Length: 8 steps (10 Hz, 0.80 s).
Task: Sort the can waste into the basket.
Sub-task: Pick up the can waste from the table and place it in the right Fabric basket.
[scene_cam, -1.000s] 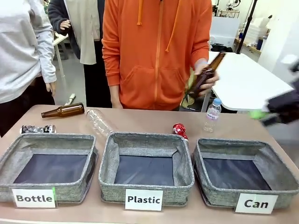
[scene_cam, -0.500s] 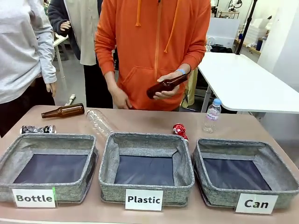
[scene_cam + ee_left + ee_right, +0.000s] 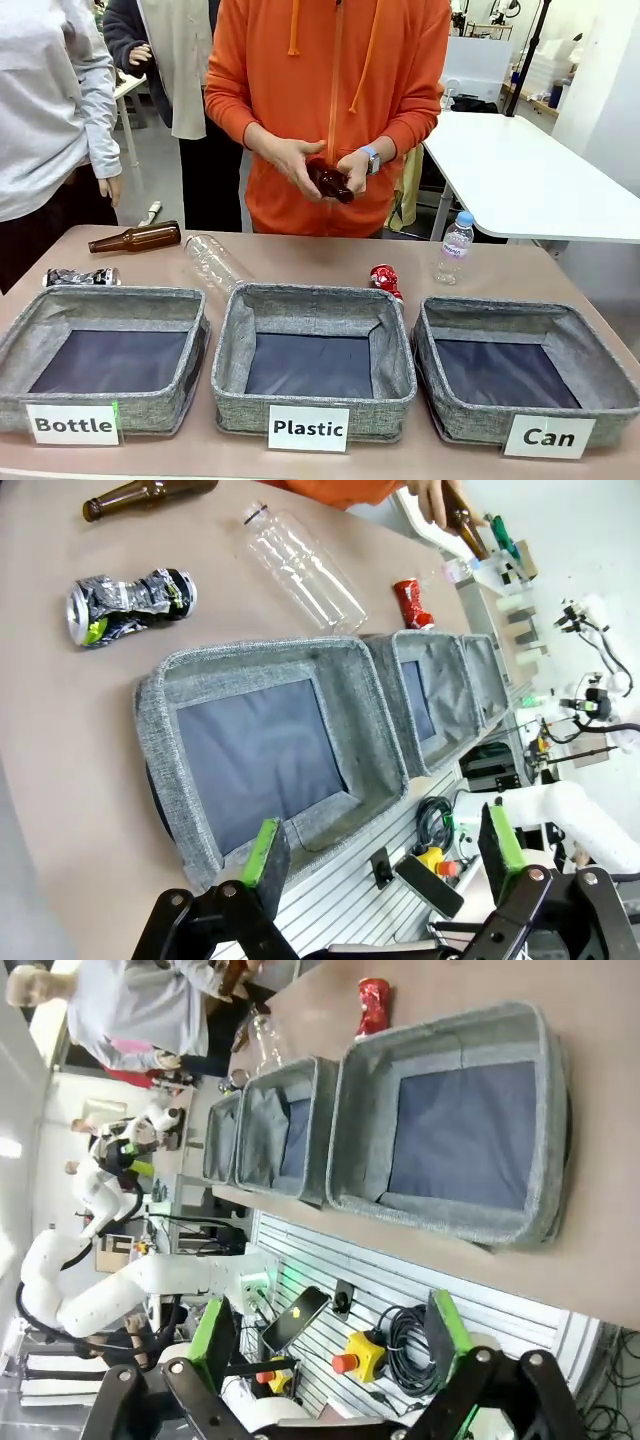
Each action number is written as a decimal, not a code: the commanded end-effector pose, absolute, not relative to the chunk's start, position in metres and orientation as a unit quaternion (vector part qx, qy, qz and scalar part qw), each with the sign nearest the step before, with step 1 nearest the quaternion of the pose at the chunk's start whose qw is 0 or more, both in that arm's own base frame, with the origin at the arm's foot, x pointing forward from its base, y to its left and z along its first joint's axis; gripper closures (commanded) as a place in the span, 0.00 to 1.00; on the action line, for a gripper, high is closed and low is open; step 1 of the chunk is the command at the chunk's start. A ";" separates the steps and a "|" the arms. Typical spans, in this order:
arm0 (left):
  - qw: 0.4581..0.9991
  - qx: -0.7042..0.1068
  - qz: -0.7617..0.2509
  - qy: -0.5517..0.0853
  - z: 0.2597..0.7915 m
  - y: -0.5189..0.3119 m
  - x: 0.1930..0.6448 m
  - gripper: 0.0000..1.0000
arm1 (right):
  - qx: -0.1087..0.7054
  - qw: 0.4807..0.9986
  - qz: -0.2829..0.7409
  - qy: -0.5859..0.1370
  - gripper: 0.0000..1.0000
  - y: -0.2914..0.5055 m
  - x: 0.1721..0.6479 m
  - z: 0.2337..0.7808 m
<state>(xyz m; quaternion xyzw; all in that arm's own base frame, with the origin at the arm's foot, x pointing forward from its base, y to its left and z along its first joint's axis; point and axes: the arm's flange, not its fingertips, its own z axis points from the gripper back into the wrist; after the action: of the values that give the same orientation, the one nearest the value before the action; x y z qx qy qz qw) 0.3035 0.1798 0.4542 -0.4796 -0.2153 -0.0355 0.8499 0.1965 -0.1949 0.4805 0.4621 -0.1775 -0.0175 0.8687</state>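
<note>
A crushed red can (image 3: 384,279) lies on the table just behind the gap between the middle and right baskets. A dented black and silver can (image 3: 82,277) lies at the far left, behind the left basket. The grey basket labelled "Can" (image 3: 500,308) stands at the front right and holds nothing. In the left wrist view my left gripper (image 3: 384,845) is open, off the table's front edge, with the black can (image 3: 128,598) and red can (image 3: 409,602) far off. In the right wrist view my right gripper (image 3: 330,1338) hangs open before the Can basket (image 3: 440,1222), the red can (image 3: 373,1005) beyond it.
Baskets labelled "Bottle" (image 3: 100,298) and "Plastic" (image 3: 310,294) stand left and middle. A brown glass bottle (image 3: 135,238) and a clear plastic bottle (image 3: 212,262) lie behind them; a small water bottle (image 3: 455,247) stands upright at back right. A person in orange holds another brown bottle (image 3: 330,182).
The person brought the brown bottle from out at their side to in front of the chest, now in both hands. The blurred right arm at the picture's right edge has gone from the front view.
</note>
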 end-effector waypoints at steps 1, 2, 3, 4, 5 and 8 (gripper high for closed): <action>0.844 -0.485 -0.047 -0.225 0.455 0.181 0.304 0.02 | 0.435 0.880 -0.019 -0.192 0.00 -0.181 0.202 0.487; 0.844 -0.485 -0.047 -0.225 0.455 0.181 0.304 0.02 | 0.407 0.893 -0.025 -0.191 0.00 -0.161 0.215 0.496; 0.844 -0.485 -0.047 -0.225 0.455 0.181 0.304 0.02 | 0.377 0.905 -0.041 -0.195 0.00 -0.140 0.228 0.505; 0.844 -0.485 -0.047 -0.225 0.455 0.181 0.304 0.02 | 0.345 0.916 -0.048 -0.199 0.00 -0.118 0.240 0.511; 0.844 -0.485 -0.047 -0.225 0.455 0.181 0.304 0.02 | 0.318 0.925 -0.047 -0.201 0.00 -0.089 0.256 0.518; 0.850 -0.480 -0.036 -0.214 0.454 0.180 0.304 0.02 | 0.209 0.958 0.017 -0.197 0.00 0.009 0.308 0.531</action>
<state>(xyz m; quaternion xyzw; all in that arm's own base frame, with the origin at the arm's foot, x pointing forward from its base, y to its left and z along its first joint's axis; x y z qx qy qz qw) 0.3041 0.1794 0.4532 -0.4797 -0.2133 -0.0354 0.8504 0.2936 -0.0222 0.5546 0.2401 -0.2086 0.0065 0.9480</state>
